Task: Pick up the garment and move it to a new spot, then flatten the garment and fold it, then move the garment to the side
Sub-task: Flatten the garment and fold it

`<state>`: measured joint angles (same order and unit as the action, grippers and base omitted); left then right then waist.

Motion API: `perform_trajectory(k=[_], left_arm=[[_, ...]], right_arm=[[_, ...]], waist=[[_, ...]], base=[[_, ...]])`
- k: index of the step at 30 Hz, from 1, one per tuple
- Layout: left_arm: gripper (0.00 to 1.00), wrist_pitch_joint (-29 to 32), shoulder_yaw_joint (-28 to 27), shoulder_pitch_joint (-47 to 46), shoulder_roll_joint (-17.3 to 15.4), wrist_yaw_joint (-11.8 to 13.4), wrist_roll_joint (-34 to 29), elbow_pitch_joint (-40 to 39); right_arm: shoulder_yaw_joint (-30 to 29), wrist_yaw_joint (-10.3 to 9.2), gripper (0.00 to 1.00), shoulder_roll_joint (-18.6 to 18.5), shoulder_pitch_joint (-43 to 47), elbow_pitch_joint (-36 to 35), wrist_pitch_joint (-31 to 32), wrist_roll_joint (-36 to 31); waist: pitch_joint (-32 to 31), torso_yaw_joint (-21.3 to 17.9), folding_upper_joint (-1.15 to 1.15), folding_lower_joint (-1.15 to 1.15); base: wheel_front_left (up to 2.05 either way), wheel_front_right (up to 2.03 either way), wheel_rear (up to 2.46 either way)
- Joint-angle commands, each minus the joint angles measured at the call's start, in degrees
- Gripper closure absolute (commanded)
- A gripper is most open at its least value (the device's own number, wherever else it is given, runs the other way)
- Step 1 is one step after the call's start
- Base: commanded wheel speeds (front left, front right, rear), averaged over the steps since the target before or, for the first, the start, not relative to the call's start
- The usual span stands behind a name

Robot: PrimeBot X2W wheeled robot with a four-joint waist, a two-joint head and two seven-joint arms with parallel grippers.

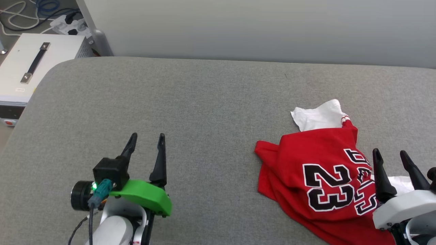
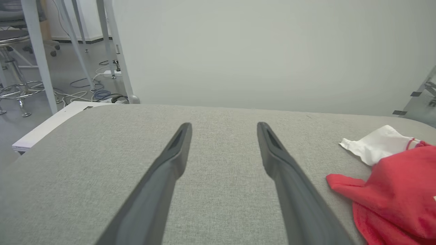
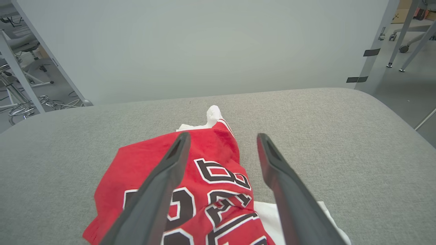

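Fingers spread and empty, the right gripper (image 1: 389,151) above the crumpled shirt (image 1: 306,160) and the left gripper (image 1: 147,135) well left of it should probably each pinch opposite edges.

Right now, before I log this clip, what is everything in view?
garment: one, red with white sleeves, crumpled on the table's right part
table: one, grey, across the middle
box: one, white with a handle, left of the table
cables: several, white and blue, on the floor beyond the box
stool: one, chrome, on the floor at far left
left gripper: one, dark fingers, open over bare table
right gripper: one, dark fingers, open over the garment's right edge
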<state>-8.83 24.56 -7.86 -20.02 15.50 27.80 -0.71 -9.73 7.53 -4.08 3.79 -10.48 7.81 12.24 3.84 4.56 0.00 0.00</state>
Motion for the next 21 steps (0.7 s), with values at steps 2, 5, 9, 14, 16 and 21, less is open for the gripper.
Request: perform_trajectory(k=[2, 5, 9, 14, 16, 21], left_arm=[[0.00, 1.5, 1.7, -3.7, 0.2, -1.9, 0.1, 0.0], [0.00, 3.5, 4.1, -8.1, 1.4, -4.3, -0.2, 0.3], [0.00, 6.7, 7.6, -15.1, 4.1, -7.8, -0.2, 2.1], [0.00, 12.8, 12.4, -23.7, 7.3, -12.7, -0.2, 7.0], [0.00, 15.5, 14.1, -26.7, 8.5, -14.4, 0.0, 9.2], [0.00, 21.8, 17.6, -32.8, 11.0, -18.5, 0.7, 15.8]], right_arm=[[0.7, -0.04, 0.00, 0.2, 0.6, -1.8, 0.0, -0.5], [1.5, -0.04, 0.00, 0.3, 0.0, -3.4, 0.0, -0.5], [2.2, -0.04, 0.00, 0.3, -1.2, -4.6, -0.4, -0.5], [2.7, -0.04, 0.00, 0.1, -2.8, -5.0, -1.2, -0.1], [2.8, -0.04, 0.00, 0.0, -3.3, -5.2, -1.6, 0.1], [2.9, -0.04, 0.00, 0.0, -4.2, -4.9, -2.2, 0.5]], waist=[[1.3, -1.6, 0.00, 0.00], [3.0, -3.1, 0.00, 0.00], [5.3, -5.4, 0.00, 0.00], [8.1, -8.4, 0.00, 0.00], [9.2, -9.4, 0.00, 0.00], [11.3, -11.4, 0.00, 0.00]], base=[[0.00, 0.00, 0.00], [0.00, 0.00, 0.00], [0.00, 0.00, 0.00], [0.00, 0.00, 0.00], [0.00, 0.00, 0.00], [0.00, 0.00, 0.00]])
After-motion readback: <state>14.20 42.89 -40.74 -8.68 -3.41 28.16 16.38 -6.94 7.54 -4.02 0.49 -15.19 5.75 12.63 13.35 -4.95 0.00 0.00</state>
